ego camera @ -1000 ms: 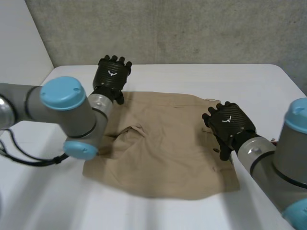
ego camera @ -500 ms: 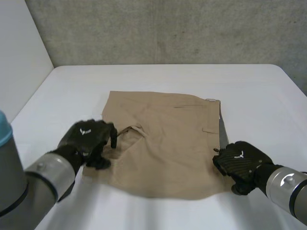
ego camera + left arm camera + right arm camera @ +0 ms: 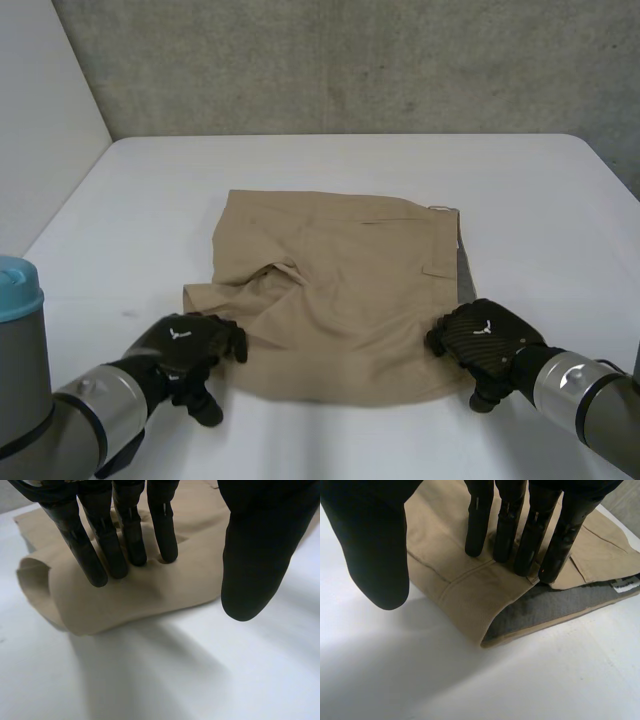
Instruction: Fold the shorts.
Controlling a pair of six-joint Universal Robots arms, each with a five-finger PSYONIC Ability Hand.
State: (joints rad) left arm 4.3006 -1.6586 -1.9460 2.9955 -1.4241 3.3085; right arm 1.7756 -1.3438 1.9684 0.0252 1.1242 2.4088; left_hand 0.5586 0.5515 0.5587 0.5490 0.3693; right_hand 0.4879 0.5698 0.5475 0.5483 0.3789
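Both spread flat, left hand (image 3: 185, 345), right hand (image 3: 485, 338), pressing near corners of shorts (image 3: 340, 290), waistband (image 3: 450, 255) facing right

The shorts (image 3: 340, 290) lie mid-table (image 3: 530, 180); the left hand (image 3: 185, 350) is on their near-left corner and the right hand (image 3: 480, 338) on their near-right corner.

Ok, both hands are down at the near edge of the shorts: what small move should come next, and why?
Probably curl each thumb in under the near edge to pinch it. The left hand and right hand rest straight fingers on the near corners of the shorts, while both thumbs hang over the bare table. Nothing is gripped yet, so no fold can be lifted.
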